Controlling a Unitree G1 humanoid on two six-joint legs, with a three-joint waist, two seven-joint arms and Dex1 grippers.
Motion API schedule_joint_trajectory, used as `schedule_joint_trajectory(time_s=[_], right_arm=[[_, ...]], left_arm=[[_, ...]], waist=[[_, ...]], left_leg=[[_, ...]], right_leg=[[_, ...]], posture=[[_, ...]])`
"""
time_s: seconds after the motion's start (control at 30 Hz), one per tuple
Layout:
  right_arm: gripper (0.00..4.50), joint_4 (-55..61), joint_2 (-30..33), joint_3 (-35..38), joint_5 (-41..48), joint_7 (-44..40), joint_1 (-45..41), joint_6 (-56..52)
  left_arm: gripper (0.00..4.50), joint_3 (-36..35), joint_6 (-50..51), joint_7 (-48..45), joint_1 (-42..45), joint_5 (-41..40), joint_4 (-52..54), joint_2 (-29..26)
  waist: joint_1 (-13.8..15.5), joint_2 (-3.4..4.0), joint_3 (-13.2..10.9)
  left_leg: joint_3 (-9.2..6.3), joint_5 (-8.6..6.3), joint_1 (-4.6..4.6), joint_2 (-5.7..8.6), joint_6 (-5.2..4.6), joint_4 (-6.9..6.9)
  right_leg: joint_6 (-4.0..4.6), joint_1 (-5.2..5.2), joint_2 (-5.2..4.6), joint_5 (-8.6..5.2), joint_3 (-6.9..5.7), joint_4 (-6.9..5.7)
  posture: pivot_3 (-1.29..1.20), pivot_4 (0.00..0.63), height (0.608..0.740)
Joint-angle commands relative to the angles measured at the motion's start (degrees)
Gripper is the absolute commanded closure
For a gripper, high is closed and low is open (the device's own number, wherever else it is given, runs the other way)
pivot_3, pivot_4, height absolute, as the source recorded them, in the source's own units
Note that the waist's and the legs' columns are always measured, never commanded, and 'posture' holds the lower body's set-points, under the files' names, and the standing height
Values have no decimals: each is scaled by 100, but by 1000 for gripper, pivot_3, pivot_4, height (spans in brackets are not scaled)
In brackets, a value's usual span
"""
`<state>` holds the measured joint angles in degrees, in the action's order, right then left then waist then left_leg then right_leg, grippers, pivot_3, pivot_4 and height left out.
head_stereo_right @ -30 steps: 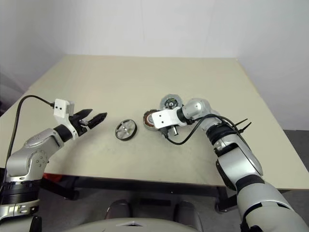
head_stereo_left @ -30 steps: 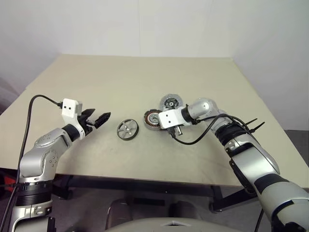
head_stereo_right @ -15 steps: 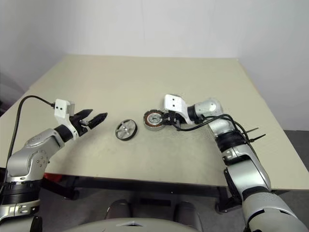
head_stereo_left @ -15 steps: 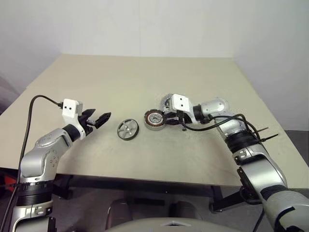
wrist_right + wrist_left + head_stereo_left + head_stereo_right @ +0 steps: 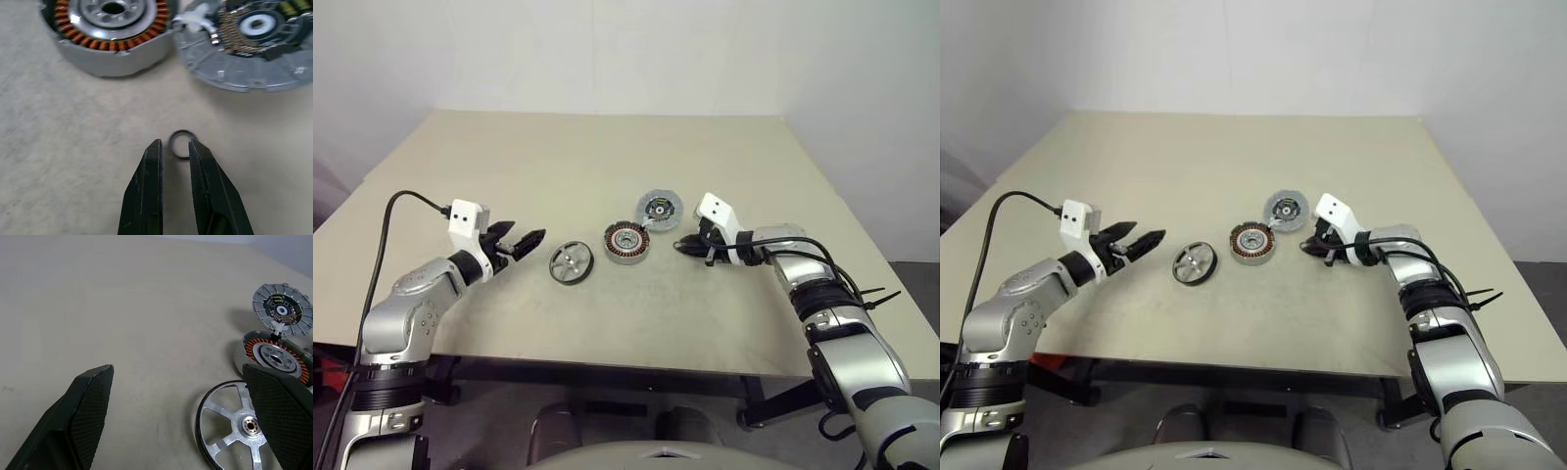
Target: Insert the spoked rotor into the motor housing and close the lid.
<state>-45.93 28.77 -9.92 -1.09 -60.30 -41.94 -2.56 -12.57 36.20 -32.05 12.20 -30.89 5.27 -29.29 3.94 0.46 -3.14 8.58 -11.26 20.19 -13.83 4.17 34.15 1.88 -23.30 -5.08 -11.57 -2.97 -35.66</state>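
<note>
Left gripper (image 5: 526,238) is spread wide and empty, hovering at 9 o'clock of the lid (image 5: 572,262). Right gripper (image 5: 682,246) is nearly closed with a slim gap and grips nothing. Its tips are at a small dark ring (image 5: 182,131) on the table (image 5: 558,157). Rotor (image 5: 626,242) lies at 9 o'clock of the right gripper, with the housing (image 5: 660,209) just beside the rotor at 2 o'clock.

A bare robot test room or lab, by the look of it: a plain beige desk (image 5: 607,323) stands against blank white walls (image 5: 607,49), carrying nothing but a few loose motor parts (image 5: 626,242) laid out in the middle.
</note>
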Motion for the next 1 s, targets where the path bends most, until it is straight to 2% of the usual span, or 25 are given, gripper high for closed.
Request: schedule_joint_trajectory(time_s=[0.03,0.2,0.53,0.73,0.8,1.0], right_arm=[[3584,-268,25,146,-23,180,-295,180],[3584,-435,-60,133,-5,185,-387,182],[3584,291,-27,51,20,-173,-87,9],[3584,21,-63,-6,-150,-46,-115,-40],[3230,56,-69,26,-184,81,-93,111],[3230,-47,-82,36,-231,196,-143,184]], left_arm=[[0,-22,-64,-30,71,13,116,-14],[0,-39,-57,-29,44,-2,141,-39],[0,-98,-27,-12,-7,-28,168,-80],[0,-86,-23,-6,-1,-26,167,-76],[0,-89,-20,-5,-5,-26,171,-82],[0,-90,-16,-8,-3,-20,159,-91]], waist=[[0,0,0],[-1,1,0],[9,2,-1],[5,2,-2],[4,3,-2],[2,3,-2]], left_leg=[[0,0,-1,0,0,0],[0,0,0,-1,0,0],[0,0,0,-2,0,-1],[0,0,0,-1,0,-1],[0,0,1,-2,0,-2],[0,0,1,-2,0,-3]], right_leg=[[0,0,0,0,0,0],[0,0,0,0,-1,0],[0,0,1,0,-1,0],[0,-1,1,0,-1,0],[0,-1,1,0,-1,0],[-1,-1,0,-1,-1,2]], posture=[[0,0,740],[0,0,740],[0,0,740],[0,0,740],[0,0,740],[0,0,740]])
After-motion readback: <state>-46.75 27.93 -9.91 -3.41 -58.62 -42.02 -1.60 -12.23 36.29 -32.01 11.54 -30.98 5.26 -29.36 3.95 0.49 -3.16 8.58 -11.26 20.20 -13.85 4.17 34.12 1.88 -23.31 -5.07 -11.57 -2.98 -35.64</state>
